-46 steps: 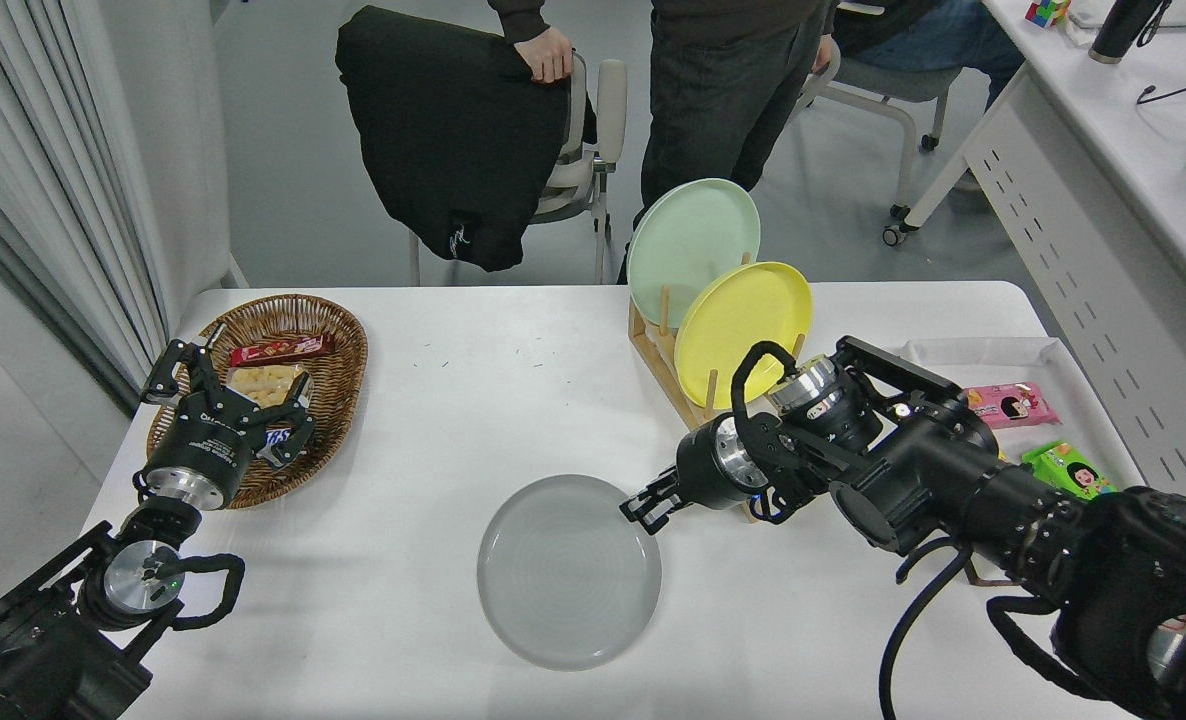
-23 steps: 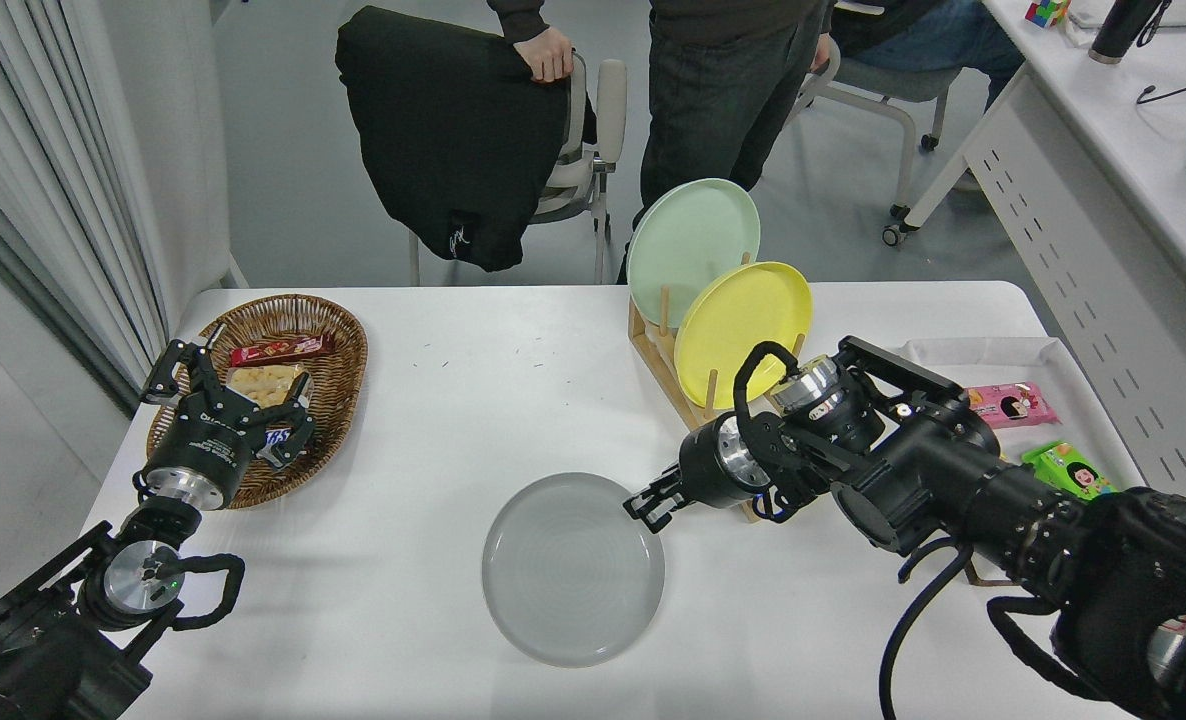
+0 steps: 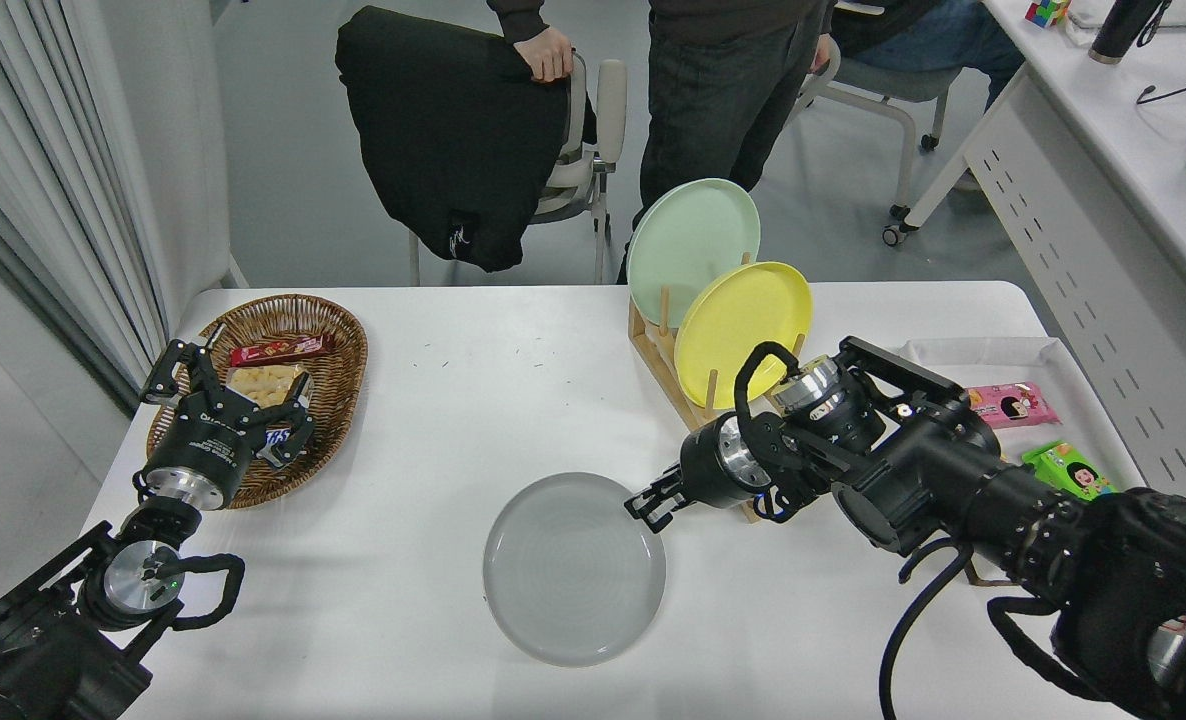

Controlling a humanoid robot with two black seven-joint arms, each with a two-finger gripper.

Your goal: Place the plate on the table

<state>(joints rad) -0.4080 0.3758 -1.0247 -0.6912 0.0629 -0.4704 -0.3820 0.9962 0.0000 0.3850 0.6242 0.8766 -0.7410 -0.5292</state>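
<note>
The round light grey plate (image 3: pixel 568 575) lies flat on the white table (image 3: pixel 513 400), near its front edge. My right gripper (image 3: pixel 645 506) reaches in from the right and sits at the plate's upper right rim, its black fingers closed on that rim. My left gripper (image 3: pixel 225 388) is parked at the lower left, over the near edge of a wicker basket, with its fingers spread and nothing between them.
A wicker basket (image 3: pixel 338 330) with snack packs stands at the left. A wooden rack (image 3: pixel 665 372) behind my right arm holds a mint-green plate (image 3: pixel 691 238) and a yellow plate (image 3: pixel 743 325). A white tray (image 3: pixel 1033 352) with snacks lies at the right. A person (image 3: pixel 723 90) and a chair stand beyond the far edge.
The grey plate and my right gripper have shifted slightly to the right together, with the grip on the rim unchanged. The left arm has not moved.
</note>
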